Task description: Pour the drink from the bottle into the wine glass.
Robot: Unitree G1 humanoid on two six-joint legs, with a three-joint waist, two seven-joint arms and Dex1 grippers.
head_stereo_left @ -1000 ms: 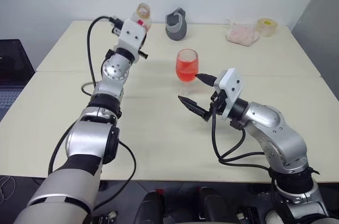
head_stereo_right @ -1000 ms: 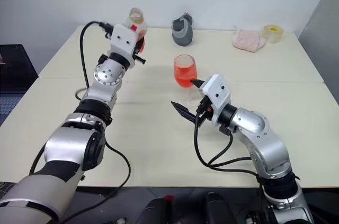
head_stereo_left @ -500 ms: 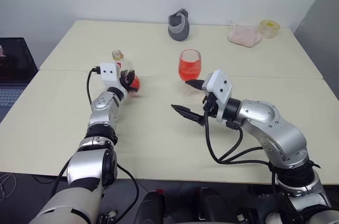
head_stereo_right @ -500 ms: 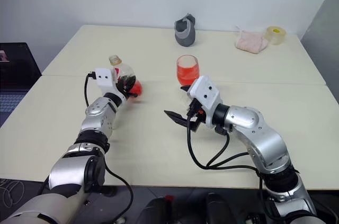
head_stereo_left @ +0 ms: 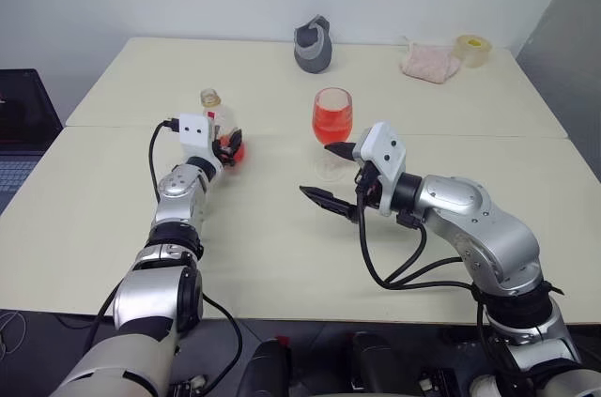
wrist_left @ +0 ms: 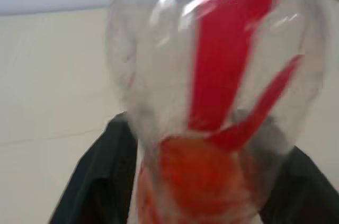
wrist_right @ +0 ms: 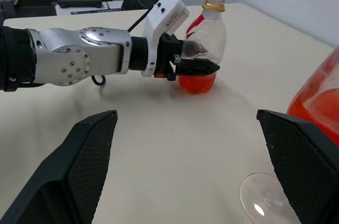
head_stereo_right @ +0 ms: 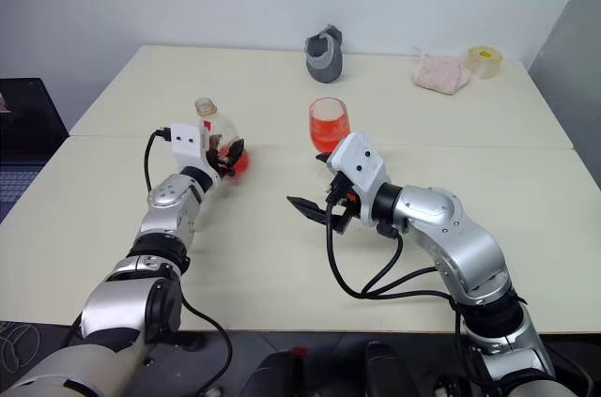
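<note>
Nearly empty bottle (wrist_right: 204, 38) stands upright near the table's (head_stereo_left: 282, 247) left edge between the left gripper's (head_stereo_left: 228, 145) parting fingers: probably light, tippable, best held mid-body.

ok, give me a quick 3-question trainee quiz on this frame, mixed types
1. True or false: the bottle stands upright on the table.
2. Which holds more drink: A) bottle, B) wine glass?
3. Fill in: the right gripper is ____, its fingers to one side of the glass.

Key:
1. True; it stands on its base between the left gripper's fingers.
2. B; the bowl is mostly red, and the bottle keeps only a red remnant at its base.
3. Open.
</note>
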